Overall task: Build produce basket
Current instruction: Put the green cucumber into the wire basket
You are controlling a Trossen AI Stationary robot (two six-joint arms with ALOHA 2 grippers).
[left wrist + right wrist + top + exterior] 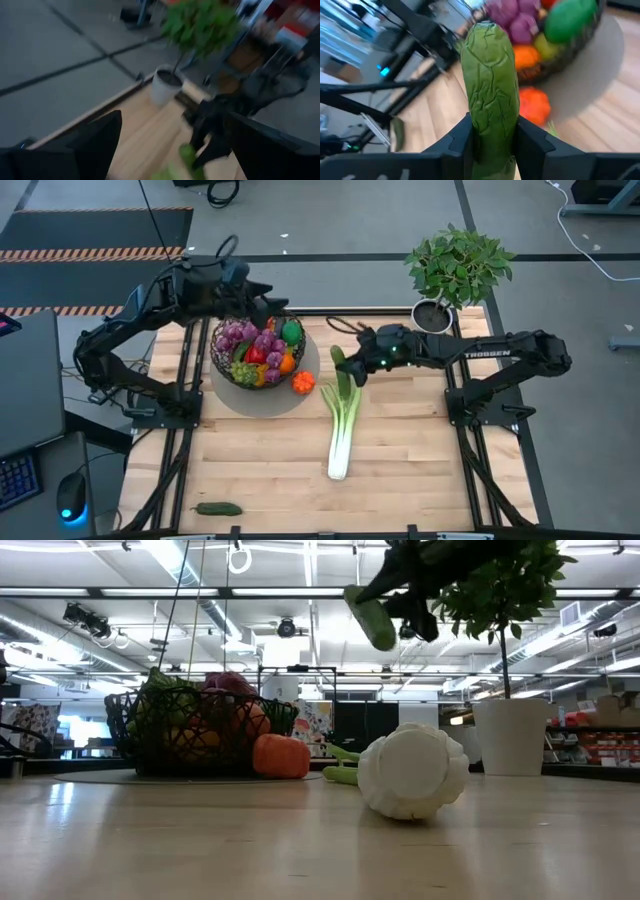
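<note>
The dark wire basket (258, 352) stands on a round grey mat (300, 400), full of purple grapes, peppers and other produce; it also shows in the low view (200, 735). An orange pepper (303, 382) lies on the mat beside it. The leek (343, 425) lies on the table, its white root end (412, 770) toward the near edge. My right gripper (347, 364) is shut on a green cucumber (489, 85), high above the leek's leafy end. My left gripper (278, 315) is open and empty (172, 117) over the basket's far rim. My right gripper pinches the cucumber's two sides (487, 135) between its two fingers (530, 137), around its middle. The fingers come from the table's right. The cucumber sticks out past the fingertips toward the basket. It is lifted well clear of the table, tilted with one end (380, 635) lower.
A leafy plant in a white pot (436, 315) stands at the table's far right, close behind my right arm. A second small cucumber (218, 508) lies near the table's near left edge. There is bare wood across the near half of the table.
</note>
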